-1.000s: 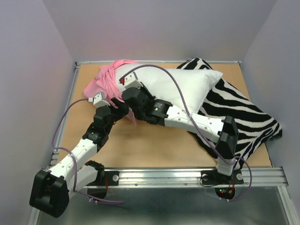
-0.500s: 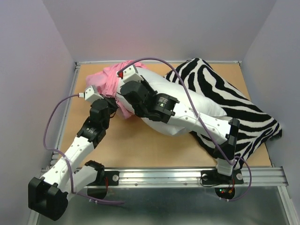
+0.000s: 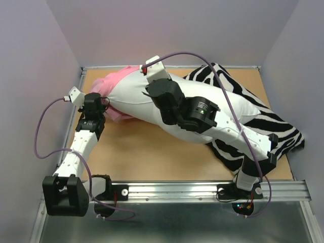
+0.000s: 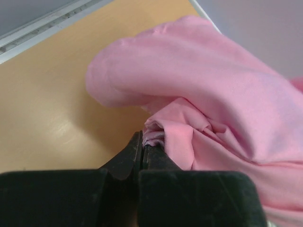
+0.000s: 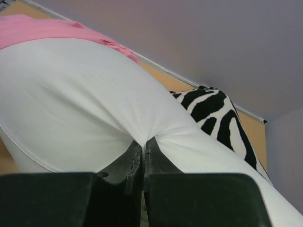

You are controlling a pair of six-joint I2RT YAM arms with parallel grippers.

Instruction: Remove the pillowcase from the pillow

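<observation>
Two pillows fill the far half of my tan wooden table (image 3: 152,152). Largest is the zebra-striped pillow (image 3: 263,119), its bold black-and-white cover lying beyond and to the right of my right gripper (image 5: 143,150), partly under my right forearm and the white pillow. Next is the pillow (image 3: 136,98), plump, smooth and plain white; my right gripper has its fingers closed flat on a puckered fold of it, the fabric drawn into creases at the pinch, and the bulk swells ahead and to the left of the fingers. Smaller is the pillowcase (image 4: 222,94), soft pink cloth bunched into rounded folds over the pillow's far left end, lying just ahead and to the right of my left gripper (image 4: 142,146), whose fingers are closed tight on a gathered wad of its edge. Purple cables (image 3: 43,126) loop off both wrists.
</observation>
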